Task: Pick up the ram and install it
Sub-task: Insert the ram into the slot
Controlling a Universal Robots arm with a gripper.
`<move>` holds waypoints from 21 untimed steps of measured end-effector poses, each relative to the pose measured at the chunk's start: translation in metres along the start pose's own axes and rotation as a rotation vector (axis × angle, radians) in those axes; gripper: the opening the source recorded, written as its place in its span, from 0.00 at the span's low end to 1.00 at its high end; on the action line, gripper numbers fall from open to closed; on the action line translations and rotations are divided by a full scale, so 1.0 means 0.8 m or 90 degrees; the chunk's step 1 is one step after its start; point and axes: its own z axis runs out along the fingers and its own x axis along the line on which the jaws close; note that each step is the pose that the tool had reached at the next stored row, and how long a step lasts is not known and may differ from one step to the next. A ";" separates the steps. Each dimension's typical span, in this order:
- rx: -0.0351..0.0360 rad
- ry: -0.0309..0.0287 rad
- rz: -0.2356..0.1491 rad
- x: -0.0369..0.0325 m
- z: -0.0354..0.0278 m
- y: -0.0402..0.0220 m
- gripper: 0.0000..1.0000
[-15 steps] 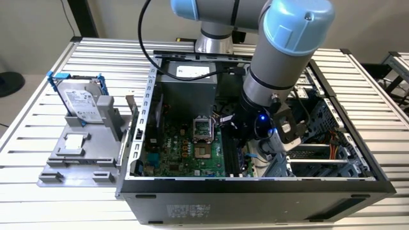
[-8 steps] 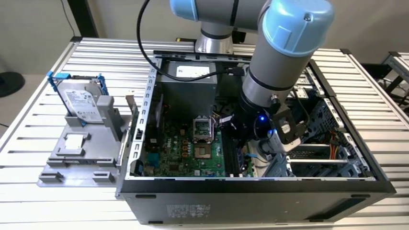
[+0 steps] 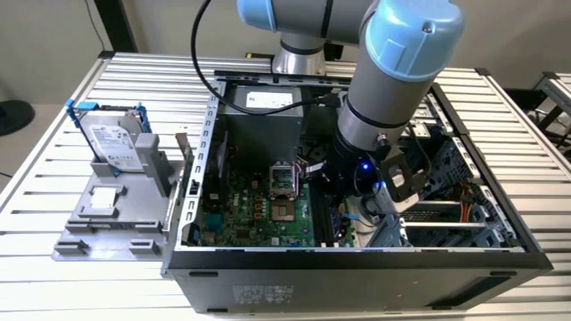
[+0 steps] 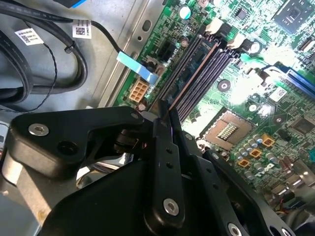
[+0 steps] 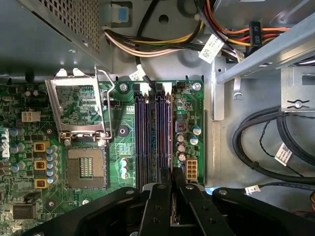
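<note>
Reaching down into the open computer case (image 3: 192, 200), the gripper (image 5: 172, 189) has its fingers (image 5: 160, 206) pressed together on the ram (image 4: 194, 69), holding it edge-on directly over the slots (image 5: 147, 132) so it can seat.

Four memory slots (image 5: 153, 135) are counted on one motherboard (image 5: 59, 196), one hard drive (image 3: 113, 142) is seen on the tray, and one open case (image 3: 357, 257).

Exterior view evenly lit, soft shadows inside case (image 3: 267, 134). Second wrist view: glare on motherboard (image 4: 256, 73). End effector (image 4: 165, 123) foreground dark.
</note>
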 end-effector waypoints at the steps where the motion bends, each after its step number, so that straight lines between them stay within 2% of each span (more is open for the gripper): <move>1: 0.0002 0.0001 -0.002 0.0000 0.0000 0.0000 0.00; 5: 0.0001 0.0004 -0.008 0.0000 0.0002 0.0000 0.00; 21: 0.0002 0.0005 -0.009 -0.0001 0.0048 -0.0010 0.00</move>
